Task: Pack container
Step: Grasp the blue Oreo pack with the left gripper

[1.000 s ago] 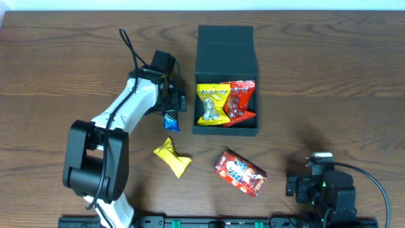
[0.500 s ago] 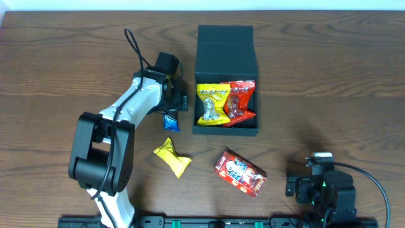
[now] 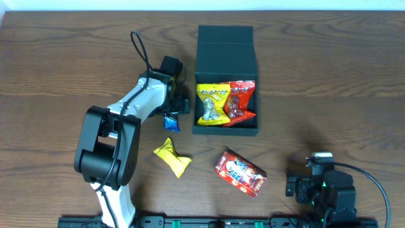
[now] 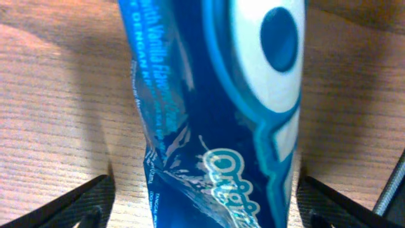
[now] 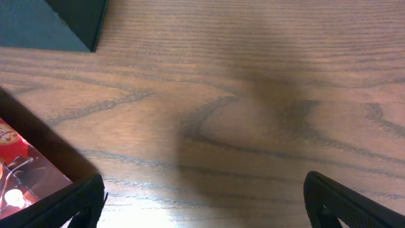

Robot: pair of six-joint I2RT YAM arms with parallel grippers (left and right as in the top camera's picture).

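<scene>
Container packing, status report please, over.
Left pincer open, straddling blue packet beside container. Right pincer open, empty, over bare table. Container lid up, yellow bag and red bag inside. Loose yellow packet and red pouch nearby, not in the way.

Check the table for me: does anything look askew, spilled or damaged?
Nothing spilled or broken. The square dark lidded box stands open, with a yellow foil packet and a red foil packet leaning together inside. The blue plastic packet beside it is creased along its wrapper, nothing more.
</scene>
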